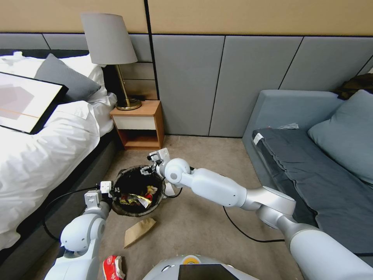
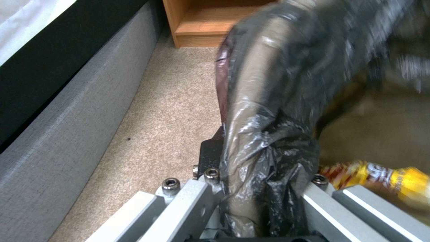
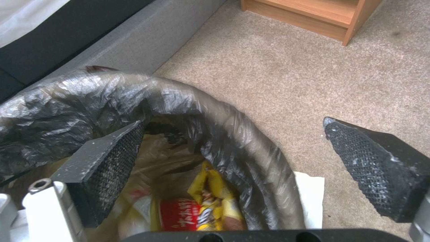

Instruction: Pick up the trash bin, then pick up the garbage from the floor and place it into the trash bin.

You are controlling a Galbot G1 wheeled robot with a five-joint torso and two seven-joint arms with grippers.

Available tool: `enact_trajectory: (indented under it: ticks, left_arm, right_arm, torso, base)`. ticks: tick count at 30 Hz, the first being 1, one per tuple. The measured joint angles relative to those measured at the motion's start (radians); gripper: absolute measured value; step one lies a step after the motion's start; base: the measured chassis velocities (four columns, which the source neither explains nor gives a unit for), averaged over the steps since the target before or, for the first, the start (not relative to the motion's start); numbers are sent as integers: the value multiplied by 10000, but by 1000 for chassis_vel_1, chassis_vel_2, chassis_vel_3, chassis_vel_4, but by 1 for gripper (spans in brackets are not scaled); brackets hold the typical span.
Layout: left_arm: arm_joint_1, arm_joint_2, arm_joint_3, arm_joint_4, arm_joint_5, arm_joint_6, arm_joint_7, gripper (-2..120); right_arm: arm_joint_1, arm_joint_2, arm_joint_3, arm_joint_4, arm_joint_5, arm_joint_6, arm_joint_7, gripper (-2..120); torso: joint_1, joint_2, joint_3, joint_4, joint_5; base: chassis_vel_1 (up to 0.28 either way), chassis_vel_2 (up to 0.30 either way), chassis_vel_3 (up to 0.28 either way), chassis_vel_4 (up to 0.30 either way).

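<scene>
The trash bin [image 1: 136, 174], lined with a black bag, is over the carpet between bed and sofa. My left gripper [image 1: 111, 190] is shut on its near-left rim [image 2: 268, 141]. Garbage lies inside: a yellow packet [image 3: 210, 191] and a red wrapper [image 3: 179, 215]. My right gripper [image 1: 152, 165] hangs open at the far rim [image 3: 251, 151], one finger [image 3: 112, 164] inside the bin and the other [image 3: 376, 168] outside over the carpet. On the floor lie a flat brown paper bag [image 1: 139, 231], a red-and-white wrapper [image 1: 113, 267] by my base, and a white paper scrap [image 3: 309, 198] beside the bin.
A bed [image 1: 35, 155] with white covers runs along the left. A wooden nightstand [image 1: 138, 124] with a lamp [image 1: 110, 50] stands behind the bin. A grey sofa [image 1: 311, 155] fills the right. A black cable [image 1: 241, 229] crosses the carpet.
</scene>
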Motion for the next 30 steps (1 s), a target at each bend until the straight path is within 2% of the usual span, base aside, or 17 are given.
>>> enact_trajectory:
  ticks: [7,9,14,17,18,21,22,24,26,29,30]
  left_arm:
    - [-25,39,-9,35,-5,1,6,0]
    - [-53,47,11,32,-12,0,6,0]
    - [-57,31,43,-16,-18,1,7,0]
    - [-52,23,48,-115,-35,3,7,0]
    - [-52,23,48,-115,-35,3,7,0]
    - [-46,56,27,-139,-58,3,11,0]
    - [-46,56,27,-139,-58,3,11,0]
    - [-47,61,11,-146,-62,2,10,0]
    - [-47,61,11,-149,-64,3,11,0]
    - [-75,18,47,-151,-56,3,12,0]
    - [-75,18,47,-151,-56,3,12,0]
  right_arm:
    - [-24,-558,656,1311,-134,124,246,100]
    - [-119,-967,1223,1993,-377,361,363,100]
    - [-441,-1569,1974,2584,-934,533,404,100]
    - [-1179,-2744,2807,3222,-1546,575,203,100]
    - [-1179,-2744,2807,3222,-1546,575,203,100]
    - [-2364,-3691,3595,3936,-2446,752,-174,100]
    - [-2364,-3691,3595,3936,-2446,752,-174,100]
    - [-3381,-4337,4282,4524,-3369,1002,-556,100]
    - [-3657,-4508,4553,4716,-3546,1041,-635,100]
    - [-5403,-5315,6158,5765,-4413,1161,-963,100]
    - [-5403,-5315,6158,5765,-4413,1161,-963,100]
  torso:
    - [0,1,-1,0,1]
    - [0,0,-1,-2,2]
    - [0,0,0,1,3]
    - [0,0,-1,-3,3]
    - [0,0,-1,-3,3]
    - [0,0,-1,-6,4]
    - [0,0,-1,-6,4]
    - [0,0,-1,-1,6]
    - [0,1,-1,-3,5]
    - [0,1,-1,2,3]
    - [0,1,-1,2,3]
  base:
    - [0,0,0,0]
    - [0,0,0,0]
    - [0,0,0,0]
    - [0,0,0,0]
    - [0,0,0,0]
    - [0,0,0,0]
    - [0,0,0,0]
    - [0,0,0,0]
    - [0,0,0,0]
    - [0,0,0,0]
    - [0,0,0,0]
